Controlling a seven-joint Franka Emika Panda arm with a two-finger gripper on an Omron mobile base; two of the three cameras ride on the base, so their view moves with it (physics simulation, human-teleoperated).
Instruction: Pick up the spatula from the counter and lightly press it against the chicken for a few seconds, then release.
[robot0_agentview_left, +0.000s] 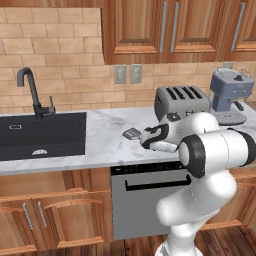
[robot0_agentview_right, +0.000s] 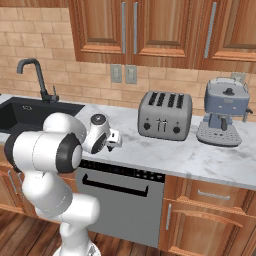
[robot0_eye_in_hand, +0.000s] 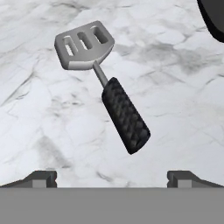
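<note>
Spatula (robot0_eye_in_hand: 110, 94) lies flat on the marble tabletop (robot0_agentview_left: 100, 150) about midway from front to back, between the black sink (robot0_agentview_left: 45, 132) toward the left end and the toaster (robot0_agentview_left: 181, 102). A coffee machine (robot0_agentview_left: 229, 95) stands further right. The gripper (robot0_eye_in_hand: 113, 178) hangs over the spatula's dark handle, jaws wide apart and holding nothing.

The spatula (robot0_eye_in_hand: 119, 107) lies flat on the worktop (robot0_eye_in_hand: 179, 113); in the hand view its head points to 11 o'clock and its handle to 5. In the left base view, the sink (robot0_agentview_left: 42, 131) sits at the spatula's 9 o'clock, the toaster (robot0_agentview_left: 181, 101) at 2, and the coffee machine (robot0_agentview_left: 227, 95) at the toaster's 3.
</note>
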